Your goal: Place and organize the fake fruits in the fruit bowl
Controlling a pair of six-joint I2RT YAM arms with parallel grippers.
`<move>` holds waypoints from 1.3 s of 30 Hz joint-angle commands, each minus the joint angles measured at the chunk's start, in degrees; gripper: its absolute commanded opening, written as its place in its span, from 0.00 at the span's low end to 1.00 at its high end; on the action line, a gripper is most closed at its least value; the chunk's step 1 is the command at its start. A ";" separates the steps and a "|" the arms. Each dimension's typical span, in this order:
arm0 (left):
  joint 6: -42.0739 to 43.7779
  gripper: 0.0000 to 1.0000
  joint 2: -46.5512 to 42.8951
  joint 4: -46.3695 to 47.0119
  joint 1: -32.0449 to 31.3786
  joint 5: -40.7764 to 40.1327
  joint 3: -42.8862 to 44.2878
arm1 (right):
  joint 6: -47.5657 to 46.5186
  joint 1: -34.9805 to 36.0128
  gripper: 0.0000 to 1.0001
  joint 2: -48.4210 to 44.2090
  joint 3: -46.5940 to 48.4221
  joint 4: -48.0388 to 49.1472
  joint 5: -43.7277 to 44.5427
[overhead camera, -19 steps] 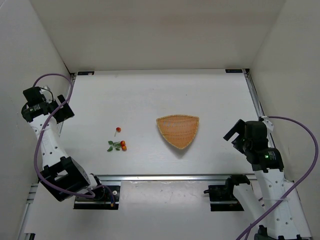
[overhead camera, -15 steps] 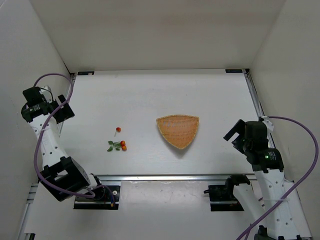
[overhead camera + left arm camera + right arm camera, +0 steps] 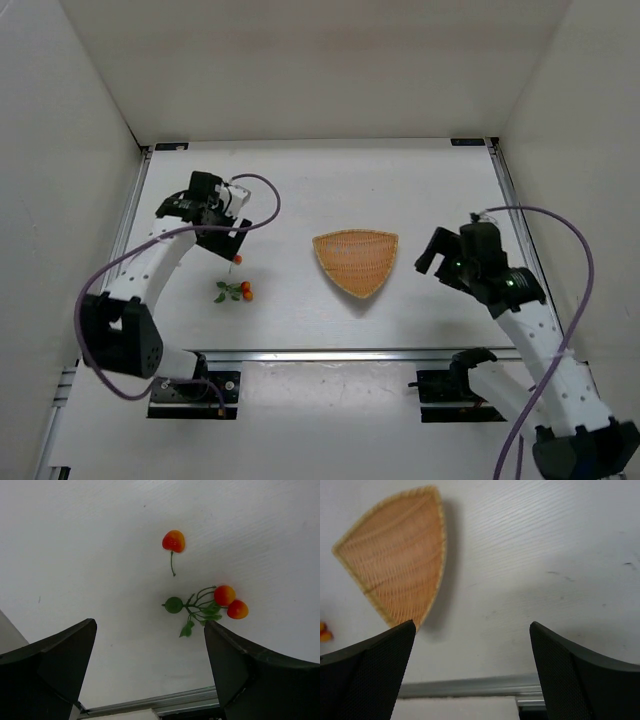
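A single red-orange berry on a thin stem lies on the white table, and a sprig with two berries and green leaves lies just nearer. In the left wrist view the single berry and the sprig lie ahead of my fingers. My left gripper is open and empty, hovering just behind the single berry; its jaws stand wide apart. The wicker fruit bowl sits mid-table, empty. My right gripper is open and empty, to the right of the bowl.
A metal rail runs along the table's near edge and also shows in the right wrist view. White walls enclose the table on three sides. The berries show at the left edge of the right wrist view.
My left arm has swung in from the far left wall to above the berries. My right arm has moved forward and left toward the bowl. The fruits and bowl have not moved.
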 commanded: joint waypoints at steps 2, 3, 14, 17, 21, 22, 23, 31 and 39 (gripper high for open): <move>0.09 1.00 8.80 2.11 -0.02 -3.04 3.68 | -1.27 16.83 0.99 9.61 7.11 6.97 4.88; -0.79 1.00 10.39 2.11 0.67 -2.42 4.66 | -2.14 20.03 0.99 11.65 8.27 7.59 6.22; -2.63 0.81 20.76 2.11 0.68 4.17 4.84 | -11.73 47.66 0.97 49.45 35.31 9.35 13.35; -3.69 0.81 22.87 2.72 1.20 6.45 5.98 | -11.21 48.37 0.96 51.75 37.20 10.48 10.89; -4.31 0.75 27.09 2.72 1.21 7.51 7.39 | -9.01 48.37 0.92 52.97 36.50 14.44 5.63; -4.31 0.72 27.89 2.72 1.21 7.52 8.00 | -9.01 48.37 0.91 53.76 36.49 15.41 4.57; -4.92 0.66 29.20 2.72 1.21 7.52 8.01 | -9.01 48.37 0.88 54.38 36.49 16.72 3.95; -4.92 0.34 31.06 2.72 1.21 8.04 7.40 | -9.01 50.21 0.83 61.24 42.12 17.53 3.42; -5.45 0.10 30.27 3.25 1.21 8.04 6.78 | -7.87 50.21 0.82 57.82 40.01 17.00 5.25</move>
